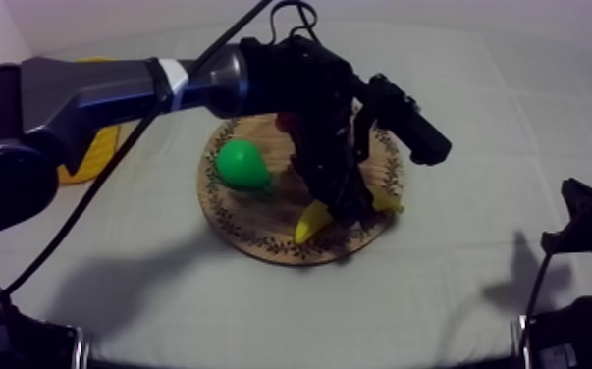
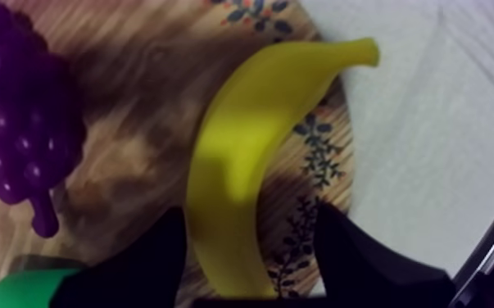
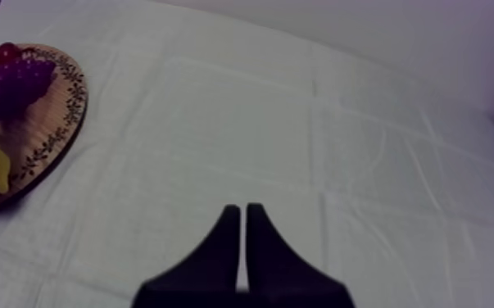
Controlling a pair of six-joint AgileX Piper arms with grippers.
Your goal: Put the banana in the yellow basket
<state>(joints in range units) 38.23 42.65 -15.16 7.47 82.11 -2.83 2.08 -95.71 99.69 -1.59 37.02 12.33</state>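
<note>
Banana [image 2: 254,156] lies on the round wooden board [image 2: 135,98], close to its patterned rim, and the left wrist view gives the plainest look at it: a curved yellow body whose long axis runs away from the left gripper [image 2: 250,215], its narrow stem end reaching past the rim over the grey-white cloth [image 2: 430,147]. The 2 black fingers [image 2: 147,262] stand apart, 1 at each side of the fruit's near end, with a gap showing on the cloth side, so the claw straddles the banana without clamping it. That same view shows the purple bunch of grapes [image 2: 16,123] beside the banana and a sliver of the green pear [image 2: 24,291]. From above, the left arm hides the grapes and the banana's middle; only its 2 ends stick out at the board's near right edge, while the pear sits clear on the board's left half and the yellow basket [image 1: 91,157] shows behind the arm at the table's left. The right gripper [image 3: 242,246] hovers over bare cloth, well apart from the board, its fingers pressed together in a narrow wedge; its camera also catches a small red fruit [image 3: 6,53] just behind the grapes.
</note>
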